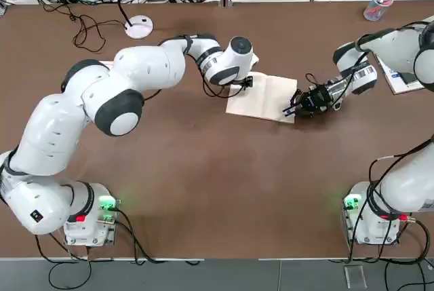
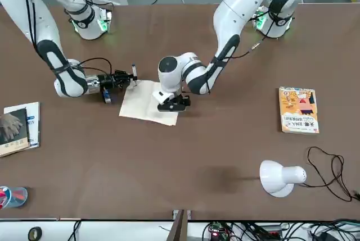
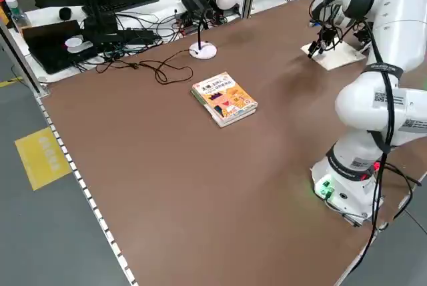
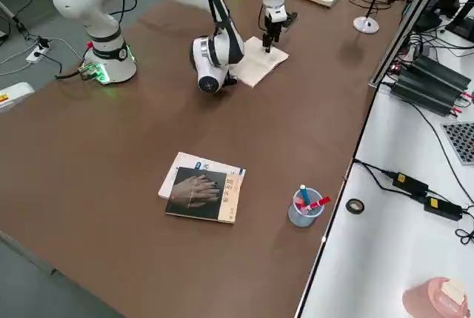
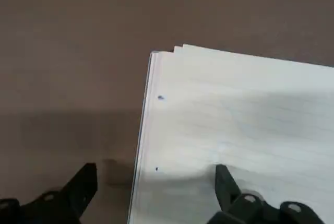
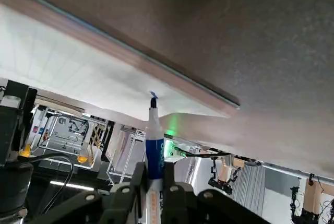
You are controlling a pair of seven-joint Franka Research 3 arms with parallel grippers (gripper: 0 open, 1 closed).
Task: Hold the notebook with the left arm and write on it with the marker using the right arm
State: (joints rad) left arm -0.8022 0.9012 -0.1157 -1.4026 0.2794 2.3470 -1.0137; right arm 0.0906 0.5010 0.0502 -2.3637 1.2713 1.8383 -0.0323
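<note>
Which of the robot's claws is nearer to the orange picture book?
Left. The left claw is on the side of the notebook towards the orange book; the right claw, holding the marker, is at its far edge.

This looks like a robot lab: two big white robot arms (image 1: 129,74) by a brown table (image 1: 203,189), black wires (image 1: 88,26) near its far edge.

Open black claw (image 5: 156,185), notebook (image 5: 224,135) with small blue marks (image 5: 160,97), brown table (image 5: 68,67)
</note>
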